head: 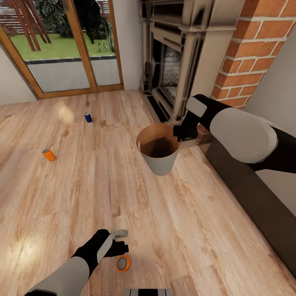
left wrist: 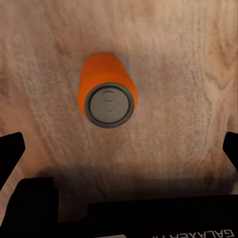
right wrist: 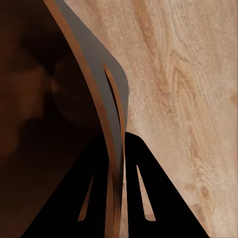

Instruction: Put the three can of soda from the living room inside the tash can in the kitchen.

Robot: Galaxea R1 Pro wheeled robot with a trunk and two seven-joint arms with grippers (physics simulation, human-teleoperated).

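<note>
A: Where your right gripper [head: 180,132] meets the round copper-brown bin with the dark inside [head: 158,154], how do its black fingers [right wrist: 144,183] sit?

B: They are pinched together on the bin's thin wall [right wrist: 115,124], one inside and one outside, just below the oval handle slot. You hold the bin off the light wood plank floor [head: 197,222], tilted a little, its mouth facing up, in front of the ornate fireplace [head: 172,61] and the red brick chimney [head: 250,49].

A: And your left gripper [head: 120,239]?

B: Its black fingertips [left wrist: 11,148] stand wide apart at the two edges of the left wrist view, touching nothing. Between them, on the floor, stands a small orange can with a grey metal top [left wrist: 107,91], upright, seen from above. In the head view that can [head: 123,263] sits just beside the gripper, at the near edge.

A: Where are the other cans?

B: A second orange can [head: 49,155] stands upright, well apart to the left. A dark blue can [head: 88,117] stands farther off, near the glass doors [head: 61,45].
</note>
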